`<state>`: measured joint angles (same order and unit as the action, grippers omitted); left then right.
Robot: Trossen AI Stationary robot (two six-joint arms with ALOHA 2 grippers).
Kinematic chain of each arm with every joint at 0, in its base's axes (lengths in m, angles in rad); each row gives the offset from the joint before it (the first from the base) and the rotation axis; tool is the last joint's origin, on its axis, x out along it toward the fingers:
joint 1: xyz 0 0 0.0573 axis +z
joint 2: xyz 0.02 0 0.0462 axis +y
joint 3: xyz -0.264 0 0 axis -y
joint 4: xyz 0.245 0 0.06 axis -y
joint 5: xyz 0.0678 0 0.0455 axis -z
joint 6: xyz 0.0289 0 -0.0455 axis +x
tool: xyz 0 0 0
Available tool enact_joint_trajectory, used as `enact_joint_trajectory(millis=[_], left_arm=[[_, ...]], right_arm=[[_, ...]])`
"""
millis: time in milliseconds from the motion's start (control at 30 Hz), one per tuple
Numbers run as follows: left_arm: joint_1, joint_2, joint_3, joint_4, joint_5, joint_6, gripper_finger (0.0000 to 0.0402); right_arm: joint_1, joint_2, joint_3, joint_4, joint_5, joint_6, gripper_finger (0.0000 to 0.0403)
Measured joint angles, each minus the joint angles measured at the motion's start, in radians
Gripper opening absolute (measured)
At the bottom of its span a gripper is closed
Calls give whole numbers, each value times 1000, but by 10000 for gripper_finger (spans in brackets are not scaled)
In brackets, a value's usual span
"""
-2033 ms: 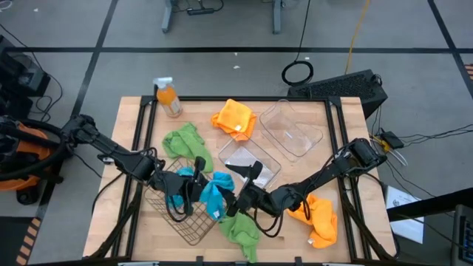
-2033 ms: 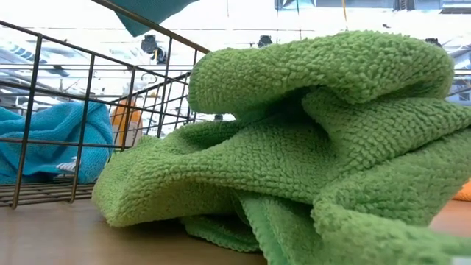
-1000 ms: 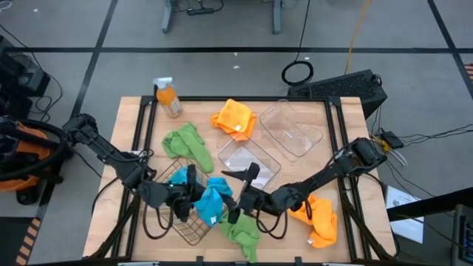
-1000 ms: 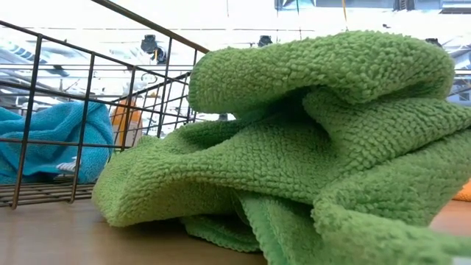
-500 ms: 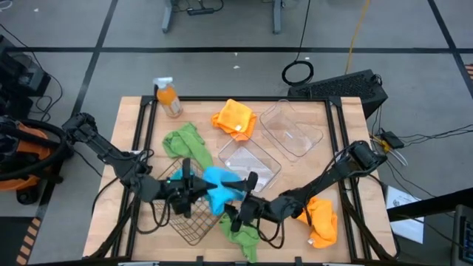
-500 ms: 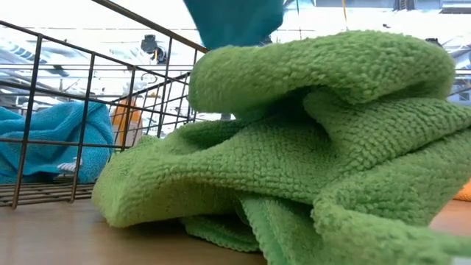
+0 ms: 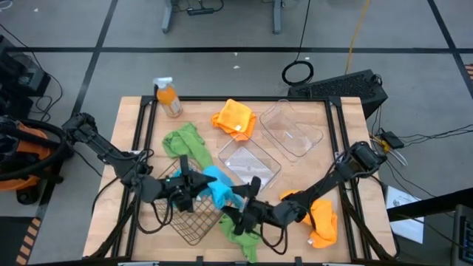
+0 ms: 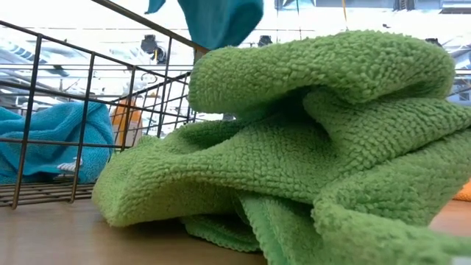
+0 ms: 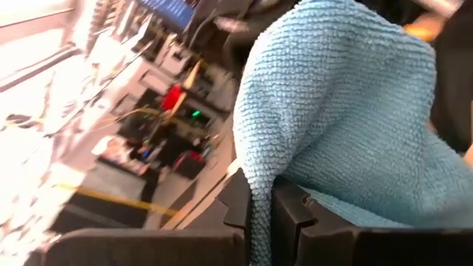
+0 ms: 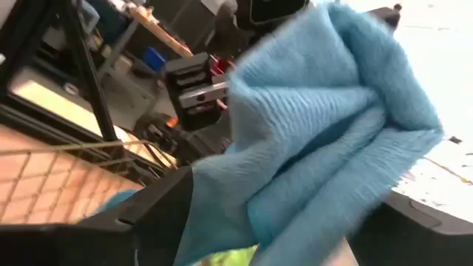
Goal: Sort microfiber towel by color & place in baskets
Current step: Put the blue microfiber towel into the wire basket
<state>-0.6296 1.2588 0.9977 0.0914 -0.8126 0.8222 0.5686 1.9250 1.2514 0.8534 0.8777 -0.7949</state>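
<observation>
A blue microfiber towel [image 7: 216, 186] hangs in the air over the right edge of the dark wire basket [image 7: 188, 225], with my left gripper [image 7: 196, 182] shut on it. My right gripper [image 7: 229, 205] stands open at the towel's free end, and the cloth [image 10: 325, 125] bulges between its two fingers. Another blue towel [image 8: 55, 140] lies inside the basket. A green towel [image 8: 309, 154] lies crumpled on the table by the near edge, just right of the basket. The low view shows the held towel's lower end [image 8: 221, 18] at the top. My left gripper pinches a narrow fold of the blue towel [image 9: 259, 199] between its two fingers, coming nearly level from the table's left. The towel is lifted clear and bunches out beyond the fingertips toward the right gripper.
A second green towel [image 7: 185, 144] lies behind the basket. One orange towel [image 7: 235, 118] lies at the back, another [image 7: 319, 216] at the near right. Two clear tubs [image 7: 251, 164] [image 7: 293, 129] stand mid-table. An orange spray bottle [image 7: 168, 97] stands at the far left corner.
My left gripper has tipped and rolled, and the blue towel has swung from hanging down by the basket to reaching out toward the right. My right gripper has moved toward the near side, in around the towel's free end, and has rolled.
</observation>
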Motion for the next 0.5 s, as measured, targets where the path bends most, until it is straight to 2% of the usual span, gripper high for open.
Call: enact_joint_trajectory(millis=[100,267,500], left_arm=[[1,-13,-1,-2,-63,22,25],[-1,-39,-1,28,-73,22,25],[-12,-67,-2,38,-83,24,25]], right_arm=[[24,0,0,2,86,-37,306],[38,-1,0,-5,212,36,306],[26,-1,0,-174,180,216,290]])
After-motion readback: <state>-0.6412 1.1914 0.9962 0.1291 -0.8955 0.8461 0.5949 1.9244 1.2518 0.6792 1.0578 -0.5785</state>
